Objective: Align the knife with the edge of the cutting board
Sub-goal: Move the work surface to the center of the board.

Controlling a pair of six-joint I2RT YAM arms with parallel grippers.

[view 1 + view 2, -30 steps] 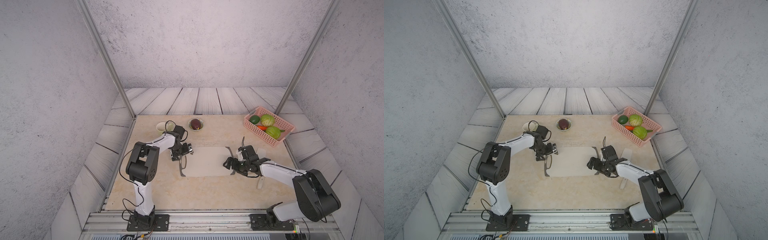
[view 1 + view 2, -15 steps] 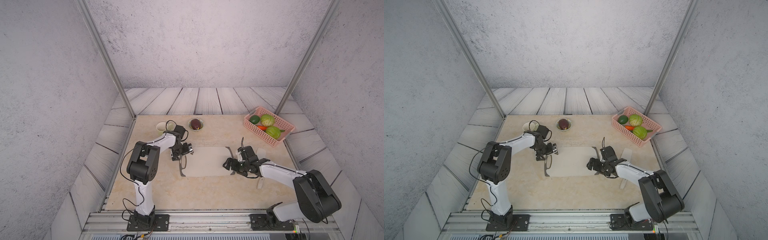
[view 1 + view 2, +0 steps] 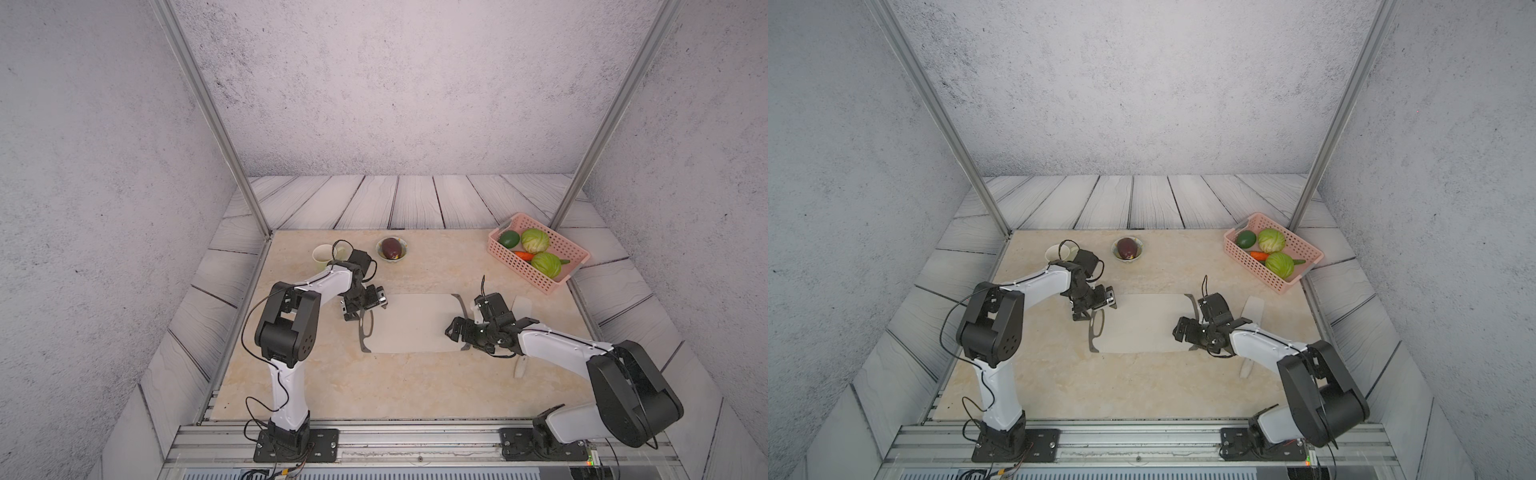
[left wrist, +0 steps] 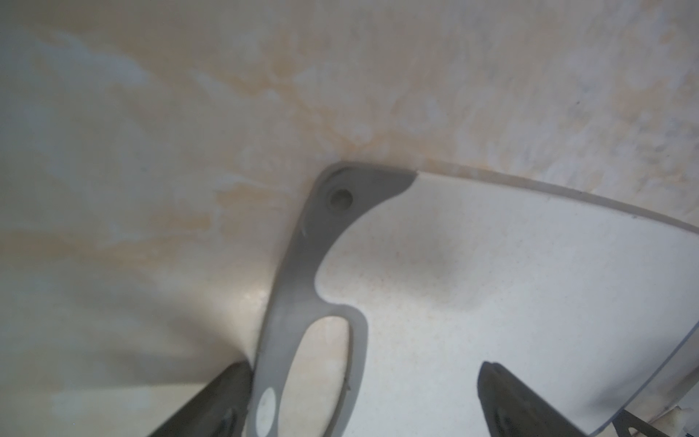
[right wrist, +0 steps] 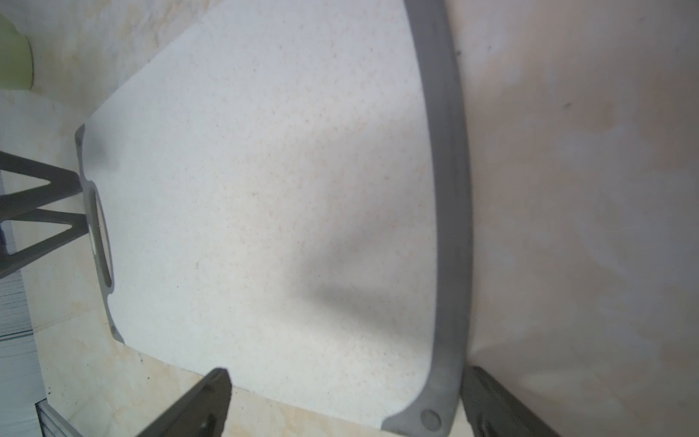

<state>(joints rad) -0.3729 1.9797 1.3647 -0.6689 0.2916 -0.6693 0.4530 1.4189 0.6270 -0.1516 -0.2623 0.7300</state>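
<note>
Knife lay on the table right of the board in both top views, apart from it, its middle hidden under the right arm. We saw the right gripper, jaws spread, over the board's right trim corner, and the left gripper, jaws parted, astride the slotted left end, neither holding anything.

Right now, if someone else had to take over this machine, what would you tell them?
Left gripper: open, over the cutting board's slotted end.
Right gripper: open, over the board's opposite end, at a corner.
Knife: flat on the table beyond that end, apart from the board, partly under the right arm, not held.
Done: nothing visible.
Left: bring the knife alongside the board's edge.
</note>
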